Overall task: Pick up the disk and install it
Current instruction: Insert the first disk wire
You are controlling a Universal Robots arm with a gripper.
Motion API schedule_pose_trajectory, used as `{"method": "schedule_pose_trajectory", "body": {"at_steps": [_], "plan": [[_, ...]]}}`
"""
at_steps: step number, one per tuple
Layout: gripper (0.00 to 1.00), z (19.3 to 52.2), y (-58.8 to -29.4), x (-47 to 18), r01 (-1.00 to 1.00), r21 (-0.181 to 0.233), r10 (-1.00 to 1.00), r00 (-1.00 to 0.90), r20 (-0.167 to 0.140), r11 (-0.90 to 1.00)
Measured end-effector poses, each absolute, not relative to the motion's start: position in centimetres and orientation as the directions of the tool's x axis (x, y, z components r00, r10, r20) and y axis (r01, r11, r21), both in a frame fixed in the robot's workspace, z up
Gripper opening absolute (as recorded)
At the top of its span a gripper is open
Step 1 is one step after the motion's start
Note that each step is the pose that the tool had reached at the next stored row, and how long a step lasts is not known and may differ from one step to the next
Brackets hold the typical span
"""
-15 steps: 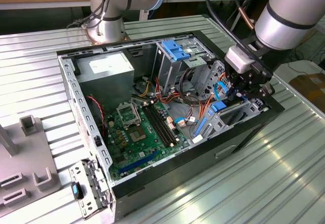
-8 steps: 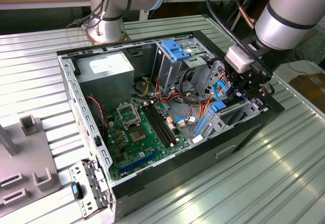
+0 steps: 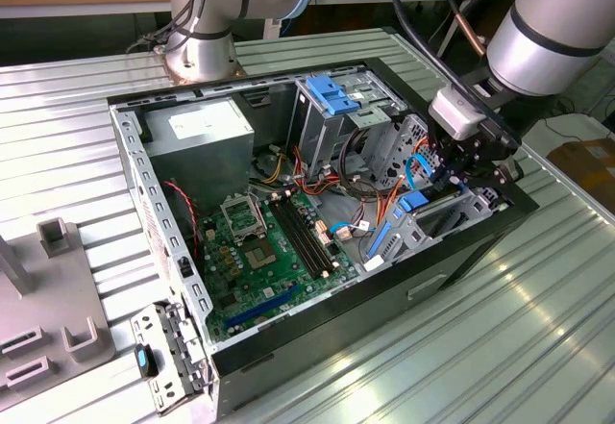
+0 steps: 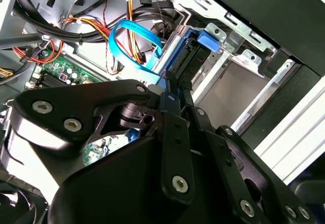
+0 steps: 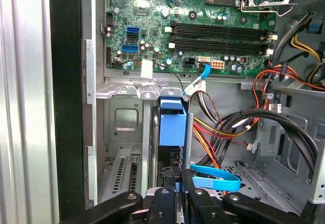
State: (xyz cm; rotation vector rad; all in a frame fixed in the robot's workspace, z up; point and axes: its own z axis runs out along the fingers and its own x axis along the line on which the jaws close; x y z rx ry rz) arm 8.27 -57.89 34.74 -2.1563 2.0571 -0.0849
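Tightly, the gripper [image 5: 175,182] pinches the disk [image 5: 171,125] by its edge, jaws closed on it. The drive stands on edge at the metal bay [image 5: 122,127], at the exterior view's right end of the open computer case [image 3: 144,184]. Just beside it curls a blue ribbon cable [image 5: 216,178] — beyond lies the green motherboard [image 5: 152,10]
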Motion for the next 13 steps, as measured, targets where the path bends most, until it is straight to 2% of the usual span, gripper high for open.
{"method": "schedule_pose_trajectory", "body": {"at_steps": [9, 13], "plan": [[0.16, 34.74, -57.97, 8.27, -0.987, -0.154, -0.996, 0.052, -0.069, -0.041], [0.16, 34.75, -57.97, 8.38, -0.990, -0.136, -0.996, 0.049, -0.070, -0.039]]}}
